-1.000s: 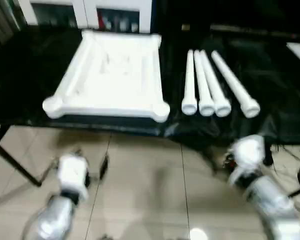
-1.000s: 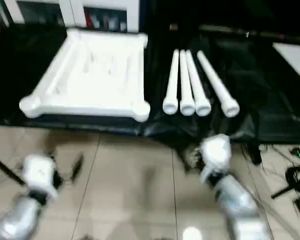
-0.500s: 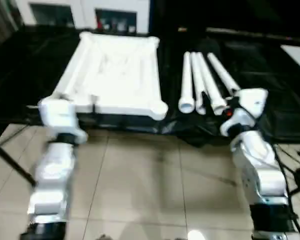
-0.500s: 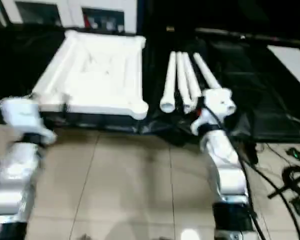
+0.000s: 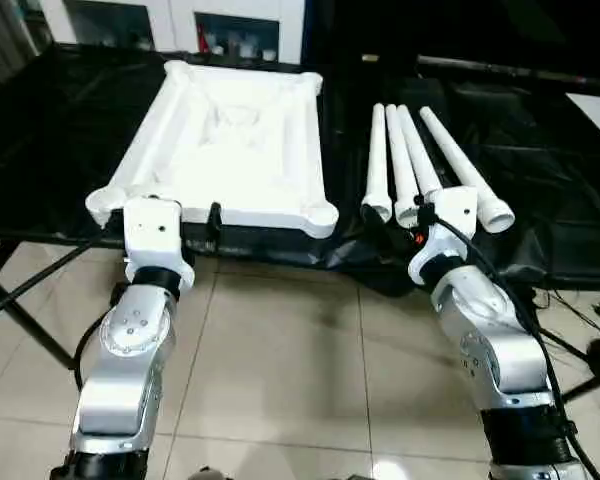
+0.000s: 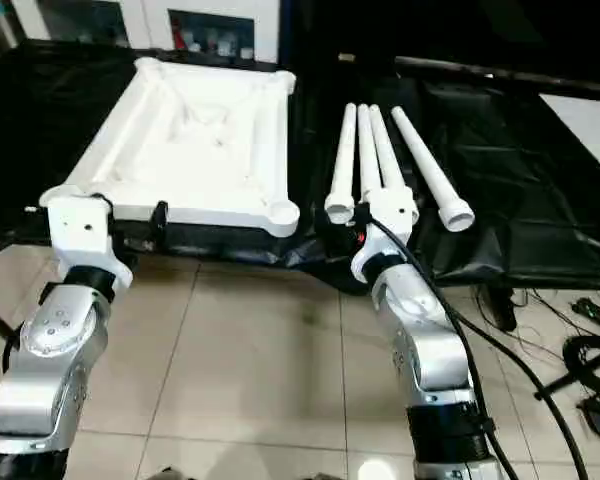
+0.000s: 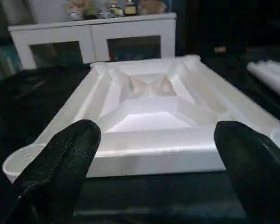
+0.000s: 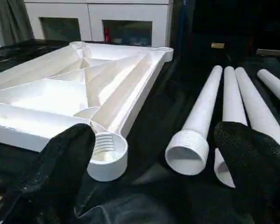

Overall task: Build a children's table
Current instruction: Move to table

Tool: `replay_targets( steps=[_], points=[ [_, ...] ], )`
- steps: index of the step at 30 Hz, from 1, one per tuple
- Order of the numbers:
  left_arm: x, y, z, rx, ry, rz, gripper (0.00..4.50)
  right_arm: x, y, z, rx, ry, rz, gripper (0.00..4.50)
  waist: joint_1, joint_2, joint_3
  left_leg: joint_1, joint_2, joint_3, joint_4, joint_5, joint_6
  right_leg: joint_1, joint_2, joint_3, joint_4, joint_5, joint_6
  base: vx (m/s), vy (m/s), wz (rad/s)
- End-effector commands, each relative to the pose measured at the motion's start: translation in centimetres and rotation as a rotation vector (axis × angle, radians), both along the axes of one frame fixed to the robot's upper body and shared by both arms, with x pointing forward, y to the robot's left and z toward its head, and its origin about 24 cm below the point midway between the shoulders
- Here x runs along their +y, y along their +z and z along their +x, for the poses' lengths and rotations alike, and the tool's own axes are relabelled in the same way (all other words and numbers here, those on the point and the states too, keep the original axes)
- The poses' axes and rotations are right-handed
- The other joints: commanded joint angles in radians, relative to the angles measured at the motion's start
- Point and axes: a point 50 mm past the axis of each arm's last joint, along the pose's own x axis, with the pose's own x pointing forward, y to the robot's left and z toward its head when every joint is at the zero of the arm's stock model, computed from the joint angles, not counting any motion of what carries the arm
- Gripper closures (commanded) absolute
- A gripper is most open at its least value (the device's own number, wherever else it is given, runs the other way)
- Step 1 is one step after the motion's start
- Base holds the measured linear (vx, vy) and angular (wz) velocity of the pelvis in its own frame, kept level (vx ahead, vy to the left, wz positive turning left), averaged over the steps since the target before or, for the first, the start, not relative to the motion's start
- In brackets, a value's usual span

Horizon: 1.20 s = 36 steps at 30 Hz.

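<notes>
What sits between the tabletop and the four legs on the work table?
Nothing but a bare strip of the black drape separates the tabletop from the legs, as the left eye view shows.

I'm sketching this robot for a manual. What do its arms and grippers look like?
Silver, rounded forearm shells end in black wrist collars and boxy white wrist blocks. Each gripper, left and right, has two thick black textured fingers. Black cables trail along both arms.

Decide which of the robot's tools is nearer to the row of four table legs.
Right. The right tool sits at the near ends of the legs, open. The left tool is off to the side at the tabletop's near edge, also open.
</notes>
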Motion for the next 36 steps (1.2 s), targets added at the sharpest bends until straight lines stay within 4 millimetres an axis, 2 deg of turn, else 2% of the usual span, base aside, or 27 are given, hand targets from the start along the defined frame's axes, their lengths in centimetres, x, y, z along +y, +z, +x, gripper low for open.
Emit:
replay_targets(
  steps=[1,4,7,8,9,11,12,13,15,18,19,20,21,22,23,24,25,26,27,28,30,31,32,33,34,35,36],
  points=[
    [-0.8,0.2,0.3,0.013,-0.020,-0.049,0.01,-0.4,-0.3,-0.2,0.005,0.007,-0.015,0.00,0.003,0.013,-0.060,0.010,0.031,-0.009,-0.073,-0.142,-0.002,0.048,-0.054,0.033,-0.061,-0.090,-0.143,0.000,0.000,0.00],
    [-0.9,0.6,0.6,-0.001,-0.023,-0.051,0.01,-0.4,-0.3,-0.5,0.005,0.012,-0.017,0.00,0.003,0.018,-0.057,0.018,0.030,-0.010,-0.081,-0.239,-0.019,0.051,-0.052,0.029,-0.070,-0.190,-0.133,0.000,0.000,0.00],
    [-1.1,0.8,0.9,-0.004,-0.030,-0.064,0.01,-0.3,-0.2,-0.7,0.007,0.014,-0.020,0.00,-0.013,0.025,-0.039,0.076,0.023,-0.012,-0.093,-0.545,-0.004,0.043,-0.034,0.001,-0.118,-0.564,-0.104,0.000,0.000,0.00],
    [-1.2,0.9,1.1,-0.002,-0.026,-0.071,0.01,-0.4,-0.2,-0.7,0.009,0.011,-0.020,0.00,-0.009,0.019,-0.034,0.040,0.009,-0.026,-0.099,-0.557,0.029,0.076,-0.051,-0.020,-0.124,-0.642,-0.084,0.000,0.000,0.00],
    [-1.2,0.9,1.1,-0.002,-0.026,-0.071,0.01,-0.4,-0.2,-0.7,0.009,0.011,-0.020,0.00,-0.007,0.034,-0.026,0.043,-0.003,-0.031,-0.091,-0.584,0.065,0.089,-0.078,-0.059,-0.160,-0.850,-0.019,0.000,0.000,0.00],
    [-1.3,1.0,1.2,0.001,-0.030,-0.081,0.01,-0.4,-0.1,-0.7,0.005,0.017,-0.025,0.00,-0.021,0.028,-0.036,-0.029,-0.015,-0.043,-0.068,-0.439,0.116,0.178,-0.127,-0.087,-0.172,-0.910,0.015,0.035,0.045,0.34],
    [-1.4,1.0,1.3,0.002,-0.033,-0.081,0.01,-0.3,-0.1,-0.6,0.004,0.022,-0.028,0.00,-0.009,0.045,-0.037,-0.020,-0.014,-0.040,-0.061,-0.412,0.118,0.183,-0.144,-0.094,-0.185,-0.926,0.012,0.046,0.051,0.37],
    [-1.4,1.1,1.4,0.003,-0.034,-0.081,0.01,-0.3,-0.2,-0.6,0.005,0.030,-0.033,0.00,-0.021,0.047,-0.036,-0.024,-0.014,-0.050,-0.050,-0.374,0.130,0.203,-0.150,-0.128,-0.197,-0.903,-0.012,0.067,0.041,0.54],
    [-1.3,1.1,1.5,0.003,-0.032,-0.075,0.01,-0.1,-0.2,-0.5,0.007,0.040,-0.041,0.00,-0.025,0.054,-0.038,-0.020,-0.012,-0.057,-0.061,-0.367,0.144,0.218,-0.129,-0.150,-0.196,-0.799,-0.061,0.101,0.037,0.62],
    [-1.2,1.2,1.6,0.001,-0.030,-0.075,0.01,0.1,-0.2,-0.6,0.007,0.054,-0.046,0.00,-0.039,0.072,-0.050,0.049,-0.001,-0.088,-0.097,-0.349,0.186,0.206,-0.053,-0.164,-0.157,-0.521,-0.140,0.174,0.028,0.72],
    [-1.1,1.2,1.6,0.001,-0.026,-0.075,0.01,0.3,-0.2,-0.6,0.007,0.059,-0.047,0.00,-0.076,0.088,-0.065,0.172,0.028,-0.204,-0.104,-0.267,0.387,0.108,0.012,-0.153,-0.036,-0.307,-0.132,0.248,0.006,0.60],
    [-1.0,1.1,1.6,0.002,-0.021,-0.077,0.01,0.3,-0.3,-0.6,0.009,0.058,-0.038,0.00,-0.097,0.089,-0.071,0.241,0.089,-0.214,-0.092,-0.222,0.401,0.037,-0.002,-0.112,0.016,-0.282,-0.105,0.237,-0.018,0.36],
    [-0.9,1.0,1.6,0.006,-0.016,-0.079,0.01,0.3,-0.3,-0.7,0.013,0.054,-0.035,0.00,-0.080,0.067,-0.064,0.230,0.127,-0.230,-0.085,-0.137,0.477,-0.003,-0.028,-0.074,0.084,-0.229,-0.028,0.237,-0.018,0.36],
    [-0.8,0.6,1.4,0.022,-0.007,-0.092,0.01,0.2,-0.4,-0.7,0.020,0.045,-0.039,0.00,-0.071,0.046,-0.054,0.211,0.130,-0.197,-0.094,-0.111,0.490,-0.032,-0.051,-0.043,0.105,-0.148,0.003,0.213,-0.042,0.14],
    [-0.6,0.4,1.3,0.031,-0.005,-0.099,0.01,0.1,-0.4,-0.7,0.019,0.038,-0.036,0.00,-0.072,0.040,-0.061,0.214,0.115,-0.187,-0.097,-0.084,0.486,-0.041,-0.057,-0.033,0.099,-0.105,0.005,0.188,-0.066,0.04],
    [-0.6,0.4,1.3,0.031,-0.005,-0.099,0.01,0.1,-0.4,-0.7,0.019,0.038,-0.036,0.00,-0.054,0.009,-0.046,0.150,0.027,-0.099,-0.096,-0.158,0.394,0.011,-0.070,0.005,0.000,-0.028,-0.035,0.188,-0.066,0.04],
    [-0.6,0.2,1.2,0.036,-0.004,-0.103,0.01,0.0,-0.4,-0.6,0.018,0.033,-0.032,0.00,-0.010,-0.048,-0.029,0.062,-0.090,-0.035,0.001,-0.268,0.282,0.120,-0.094,0.118,-0.119,-0.472,0.008,0.168,-0.101,0.17],
    [-0.4,-0.2,1.0,0.049,0.004,-0.106,0.01,-0.1,-0.3,-0.6,0.008,0.028,-0.031,0.00,0.020,-0.033,-0.038,0.075,-0.119,-0.027,0.087,-0.255,0.244,0.136,-0.158,0.181,-0.162,-0.665,-0.051,0.198,-0.086,0.17],
    [-0.1,-0.6,0.9,0.062,0.012,-0.101,0.01,-0.3,-0.1,-0.5,-0.003,0.021,-0.027,0.00,0.028,-0.039,-0.049,0.007,-0.102,-0.075,0.137,-0.164,0.186,0.212,-0.171,0.203,-0.130,-0.692,-0.168,0.198,-0.086,0.17],
    [0.1,-0.9,0.7,0.071,0.012,-0.093,0.01,-0.4,0.0,-0.5,-0.011,0.015,-0.027,0.00,0.029,-0.034,-0.052,-0.048,-0.101,-0.095,0.156,-0.072,0.149,0.250,-0.152,0.177,-0.100,-0.508,-0.202,0.242,-0.064,-0.01],
    [0.2,-1.2,0.6,0.079,0.005,-0.084,0.01,-0.9,0.1,-0.5,-0.012,-0.008,-0.031,0.00,0.029,-0.015,-0.048,-0.058,-0.087,-0.100,0.144,0.019,0.112,0.239,-0.139,0.144,-0.117,-0.293,-0.301,0.229,-0.044,0.03],
    [0.1,-1.1,0.6,0.078,-0.008,-0.085,0.01,-1.1,0.1,-0.6,-0.012,-0.020,-0.031,0.00,0.033,0.007,-0.034,-0.044,-0.068,-0.097,0.082,0.044,0.032,0.213,-0.061,0.149,-0.125,-0.336,-0.313,0.203,0.007,-0.11],
    [-0.1,-1.0,0.6,0.076,-0.027,-0.085,0.01,-1.4,0.1,-0.8,-0.011,-0.029,-0.030,0.00,0.031,0.066,-0.039,0.032,-0.017,-0.095,-0.044,0.041,-0.047,0.165,0.018,0.087,-0.109,-0.363,-0.173,0.185,0.088,-0.43],
    [-0.2,-1.0,0.6,0.076,-0.036,-0.084,0.01,-1.5,0.1,-0.9,-0.011,-0.031,-0.030,0.00,0.015,0.095,-0.059,0.108,0.035,-0.133,-0.075,-0.031,-0.074,0.111,0.055,0.033,-0.039,-0.320,-0.082,0.185,0.088,-0.43],
    [-0.5,-1.0,0.5,0.075,-0.052,-0.088,0.01,-1.9,0.0,-1.2,-0.008,-0.045,-0.047,0.00,-0.008,0.091,-0.085,0.193,0.145,-0.211,-0.100,-0.201,-0.106,0.006,0.022,-0.020,0.132,-0.298,0.023,0.221,0.109,-0.52],
    [-0.5,-1.0,0.5,0.075,-0.054,-0.088,0.01,-1.9,0.0,-1.3,-0.007,-0.047,-0.047,0.00,0.015,0.086,-0.080,0.188,0.154,-0.183,-0.094,-0.238,-0.120,-0.006,0.005,-0.026,0.150,-0.261,0.047,0.252,0.079,-0.46],
    [-0.8,-1.0,0.5,0.075,-0.068,-0.088,0.01,-2.2,-0.1,-1.6,-0.004,-0.055,-0.047,0.00,0.008,0.085,-0.070,0.166,0.139,-0.123,-0.111,-0.224,-0.127,-0.017,-0.005,-0.052,0.157,-0.159,0.043,0.252,0.079,-0.46]
  ],
)
